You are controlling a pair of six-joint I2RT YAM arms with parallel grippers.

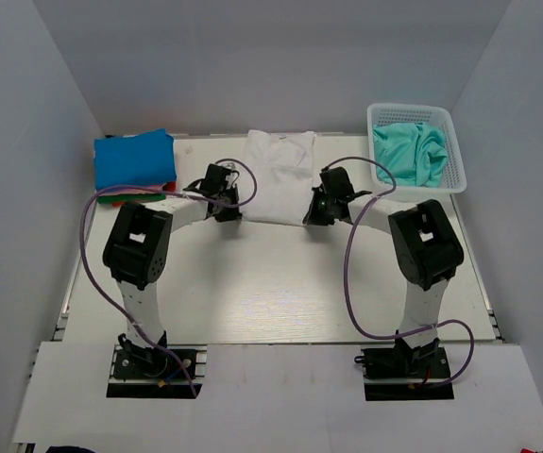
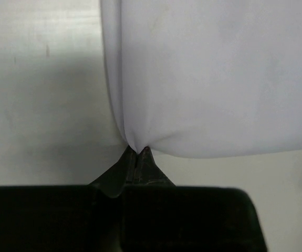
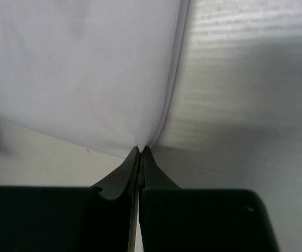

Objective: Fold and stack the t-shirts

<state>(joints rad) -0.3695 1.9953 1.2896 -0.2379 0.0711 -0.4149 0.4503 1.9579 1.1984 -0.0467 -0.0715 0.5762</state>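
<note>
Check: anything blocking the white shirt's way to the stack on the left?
Nothing visible: left gripper and right gripper grip the white t-shirt at its near corners; only bare table and the left arm itself lie between it and the folded stack.

Pale, faintly grained surface point(image 1: 280, 293), walled in on three sides. Carries a white shirt point(image 1: 279, 179) spread flat at the far middle, collar toward the back wall. Bears a folded stack point(image 1: 134, 162) at the far left, blue on top, with pink, red and green edges showing beneath. Holds a white lattice basket point(image 1: 452, 151) in the far right corner. Has two arm bases point(image 1: 153, 363) bolted along the near edge.
</note>
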